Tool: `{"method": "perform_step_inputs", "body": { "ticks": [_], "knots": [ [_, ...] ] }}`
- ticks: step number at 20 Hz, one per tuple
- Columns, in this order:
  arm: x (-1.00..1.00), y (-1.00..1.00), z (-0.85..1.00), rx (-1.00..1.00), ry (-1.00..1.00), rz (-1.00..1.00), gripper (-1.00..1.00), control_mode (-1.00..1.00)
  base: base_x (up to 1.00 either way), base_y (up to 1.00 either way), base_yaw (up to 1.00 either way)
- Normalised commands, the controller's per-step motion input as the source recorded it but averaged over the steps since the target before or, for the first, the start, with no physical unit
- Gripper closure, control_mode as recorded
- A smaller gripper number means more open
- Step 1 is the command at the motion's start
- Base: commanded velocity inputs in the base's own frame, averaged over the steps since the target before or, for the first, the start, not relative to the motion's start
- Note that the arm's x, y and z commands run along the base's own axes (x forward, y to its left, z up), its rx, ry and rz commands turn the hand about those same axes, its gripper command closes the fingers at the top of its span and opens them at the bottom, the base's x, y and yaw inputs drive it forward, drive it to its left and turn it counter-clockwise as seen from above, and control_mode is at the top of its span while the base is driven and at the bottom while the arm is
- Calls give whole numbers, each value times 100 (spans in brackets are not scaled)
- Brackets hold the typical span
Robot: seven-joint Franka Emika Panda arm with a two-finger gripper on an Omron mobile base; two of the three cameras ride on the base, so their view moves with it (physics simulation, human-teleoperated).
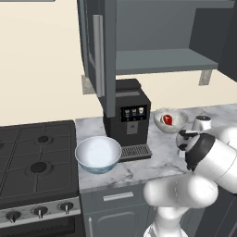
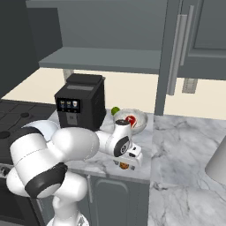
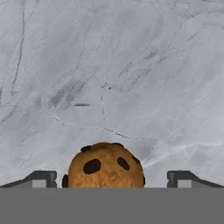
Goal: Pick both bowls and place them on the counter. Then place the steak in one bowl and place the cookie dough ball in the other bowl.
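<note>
hand view: cookie dough ball (image 3: pixel 106 166) sits on the counter (image 3: pixel 131 65) between the spread fingers (image 3: pixel 41 178), not gripped yet. both bowls are down; steak (image 1: pixel 167 120) is in the marbled bowl (image 1: pixel 178 124) (blue-patterned bowl (image 1: pixel 98 154) empty).

- Two bowls sitting on the tabletop (image 1: pixel 152 162): one wide white-and-blue bowl (image 1: pixel 97 154), one marbled grey bowl (image 1: pixel 170 120).
- One steak (image 1: pixel 167 120) lying in the grey bowl.
- One cookie dough ball (image 3: pixel 105 166).
- One coffee machine (image 1: pixel 127 118) standing.
- One green fruit (image 2: pixel 115 111).
</note>
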Motion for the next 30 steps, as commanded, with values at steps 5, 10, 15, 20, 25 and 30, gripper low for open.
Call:
{"method": "perform_step_inputs", "body": {
  "ticks": [5, 10, 15, 20, 25, 30],
  "knots": [
    [-1, 4, -4, 0, 0, -3, 100, -100, 0, 0, 0],
    [-4, 0, 7, 1, 0, 0, 100, -100, 0, 0, 0],
    [-9, 3, 36, 0, 0, 0, 100, -100, 0, 0, 0],
    [-18, 8, 57, 0, 0, 0, 100, -100, 0, 0, 0],
    [-31, 19, 46, 0, 0, 0, 100, -100, 0, 0, 0],
    [-24, 21, 48, 0, -1, 1, 100, -100, 0, 0, 0]
  ]
}}
